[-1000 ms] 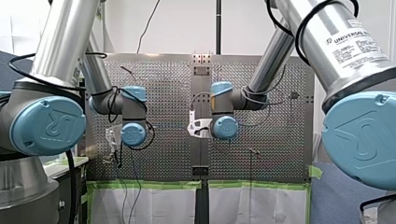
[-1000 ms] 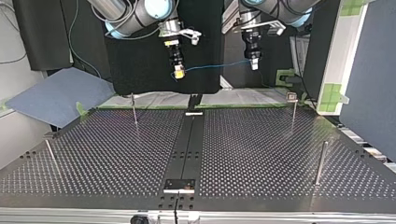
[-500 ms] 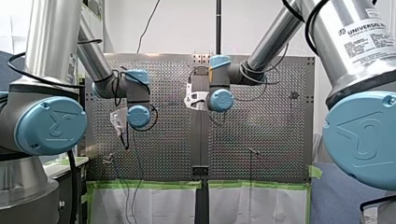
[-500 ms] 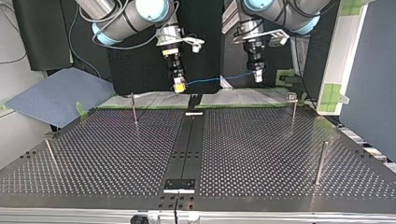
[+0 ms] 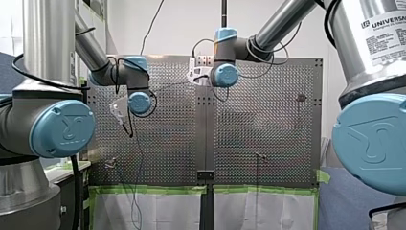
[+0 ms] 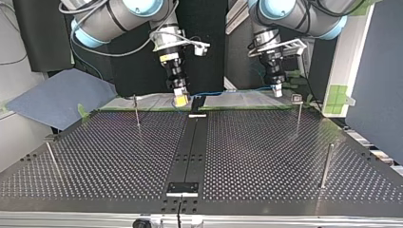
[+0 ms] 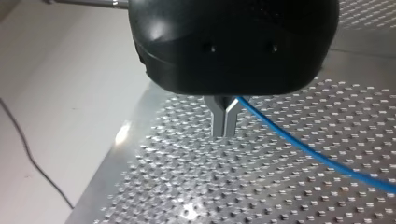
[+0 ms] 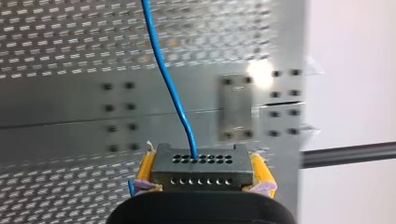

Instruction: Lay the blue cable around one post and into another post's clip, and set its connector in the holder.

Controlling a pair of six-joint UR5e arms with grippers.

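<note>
Clamping the connector (image 8: 201, 167) between yellow pads (image 8: 260, 173), my right gripper (image 6: 180, 99) holds it above the table (image 6: 266, 156); the cable (image 8: 169, 79) runs on to my left gripper (image 7: 225, 128), metal fingers (image 7: 218, 120) pinching it. Keeping this span lightly taut should ease looping a post (image 6: 299, 114).

Green tape (image 5: 153, 189) along perforated table (image 6: 266, 156) edge (white sheet (image 5: 153, 211) below); blue-grey mat (image 6: 57, 97) beside.

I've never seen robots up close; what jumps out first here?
A thin blue cable runs level between the two arms, near their edge of the perforated table. My right arm's yellow-padded jaws clamp its dark connector, dotted with small holes; my left arm's metal jaws pinch the cable further along.
</note>
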